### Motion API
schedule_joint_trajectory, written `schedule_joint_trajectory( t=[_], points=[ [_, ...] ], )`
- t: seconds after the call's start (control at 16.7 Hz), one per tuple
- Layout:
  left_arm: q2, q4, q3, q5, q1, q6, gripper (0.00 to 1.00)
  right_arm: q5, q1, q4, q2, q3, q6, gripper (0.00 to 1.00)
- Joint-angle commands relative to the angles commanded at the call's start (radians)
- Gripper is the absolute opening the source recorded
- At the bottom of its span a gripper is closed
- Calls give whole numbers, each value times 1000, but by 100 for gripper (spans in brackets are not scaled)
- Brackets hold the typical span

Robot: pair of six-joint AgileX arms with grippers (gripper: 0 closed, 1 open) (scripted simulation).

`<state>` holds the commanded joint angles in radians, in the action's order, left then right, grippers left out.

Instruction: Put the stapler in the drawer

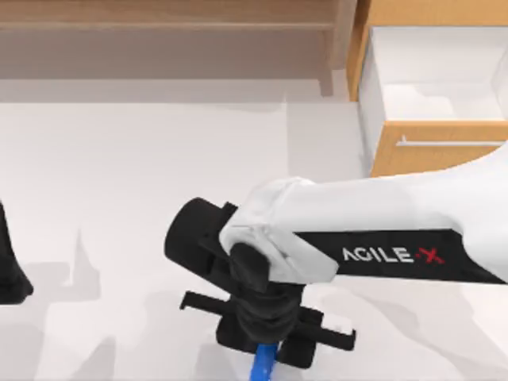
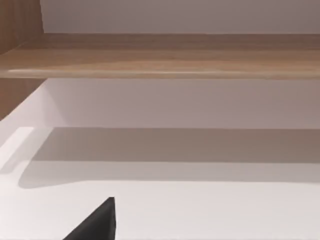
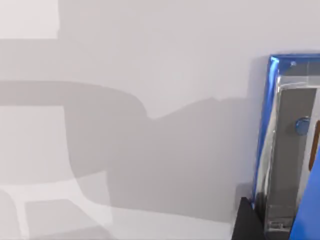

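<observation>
"agile-x" lettering marks the right arm, its gripper (image 1: pixel 266 343) pinching the stapler (image 1: pixel 263 364).

The right arm (image 1: pixel 381 214) reaches in from the right across the white surface (image 1: pixel 143 175), and its gripper (image 1: pixel 266 337) hangs low at the near edge, right over the stapler (image 1: pixel 263 365) (just a blue tip pokes out beneath the black jaws). The drawer (image 1: pixel 432 143) stands pulled open at the far right, white inside. A long wooden shelf (image 1: pixel 167 24) runs along the far side. The left arm (image 1: pixel 9 270) sits parked at the left edge.
</observation>
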<state>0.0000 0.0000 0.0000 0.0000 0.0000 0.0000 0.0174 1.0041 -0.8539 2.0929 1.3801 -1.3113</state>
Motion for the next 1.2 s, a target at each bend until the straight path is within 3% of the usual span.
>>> schedule_joint_trajectory(
  t=[0.78,0.96,1.2],
  points=[
    [0,0,0,0,0,0,100,2,6,-110,-40,63,10,0],
    [0,0,0,0,0,0,100,8,21,-188,-1,124,102,0],
    [0,0,0,0,0,0,100,-14,-56,-364,92,256,357,0]
  ],
)
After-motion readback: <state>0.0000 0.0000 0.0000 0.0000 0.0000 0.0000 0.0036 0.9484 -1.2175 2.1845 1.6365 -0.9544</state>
